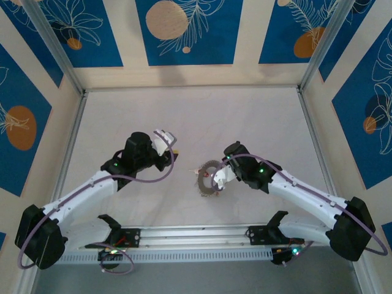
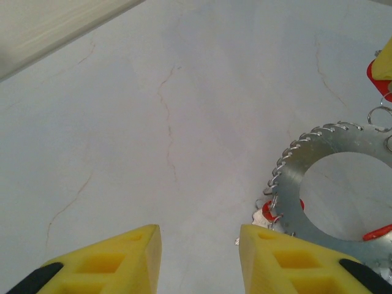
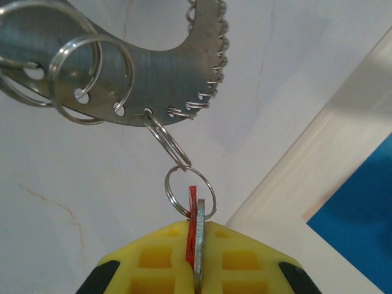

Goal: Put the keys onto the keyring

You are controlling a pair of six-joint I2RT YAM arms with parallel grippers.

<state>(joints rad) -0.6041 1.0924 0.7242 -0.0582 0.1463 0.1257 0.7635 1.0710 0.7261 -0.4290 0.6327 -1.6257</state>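
Marbled table | left fingers apart, tilted down | right fingers clamp key

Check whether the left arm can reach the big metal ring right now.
Probably yes: the left gripper is open, with bare table between it and the ring. The right gripper, shut on a key, sits at the far side.

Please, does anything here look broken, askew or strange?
Nothing looks broken or spilled. The table has thin brown lines, which look like marbling rather than cracks. The right gripper is shut on a red key, whose small rings stretch straight to the keyring.
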